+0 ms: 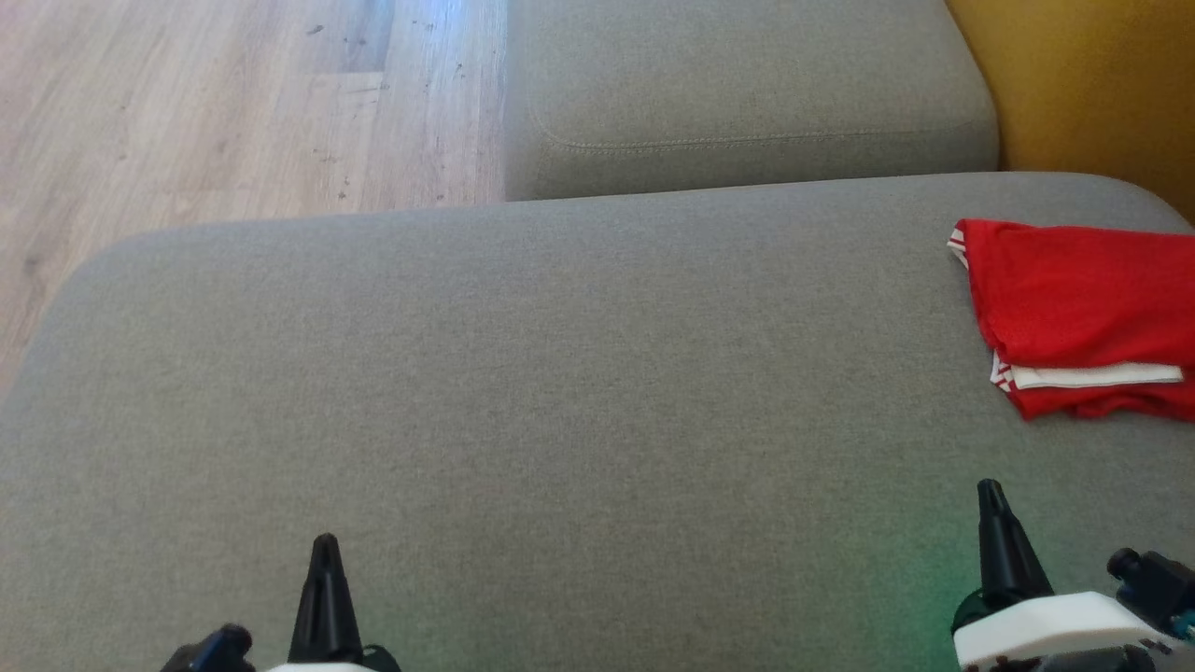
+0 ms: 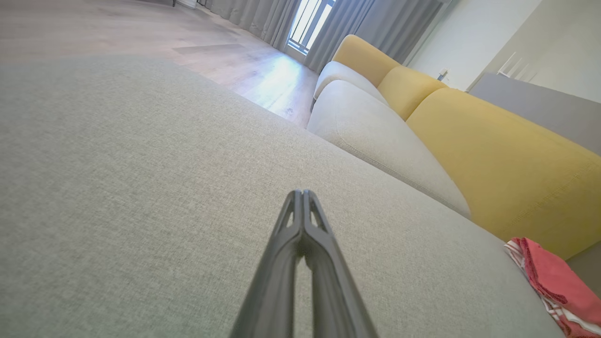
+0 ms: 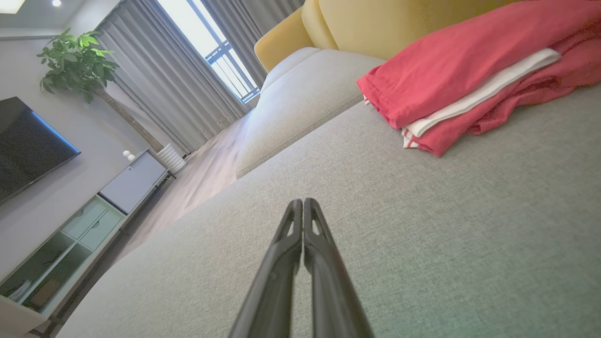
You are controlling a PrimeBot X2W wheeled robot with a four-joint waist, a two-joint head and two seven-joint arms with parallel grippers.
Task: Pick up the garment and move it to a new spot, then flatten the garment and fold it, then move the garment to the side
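At the far left we see the floor (image 1: 233,103), pale wood, which passes the left edge of the big grey cushion (image 1: 560,373). Over the near edge of this cushion, toward its left side, we find the left gripper (image 1: 325,543) pointing up the head view. In its own wrist view the two dark fingers (image 2: 277,263) are pressed together at the tips, with nothing between them. Behind the far edge of the cushion lies a second cushion (image 1: 747,93), also grey, with a stitched seam along its front. Further right, again over the near edge, stands the right gripper (image 1: 990,489) with a white housing (image 1: 1046,625) below it. Its fingers (image 3: 277,272) are clenched tip to tip as well and grasp nothing; they do not touch the garment. The garment (image 1: 1083,308) is red with a white band and white stripes at the hems. It lies folded in a low pile at the right edge of the cushion, close to its far right corner and well apart from both grippers. Beyond it, at the far right, rises the yellow backrest (image 1: 1092,84), and in the left wrist view the garment (image 2: 554,281) lies just beside it.
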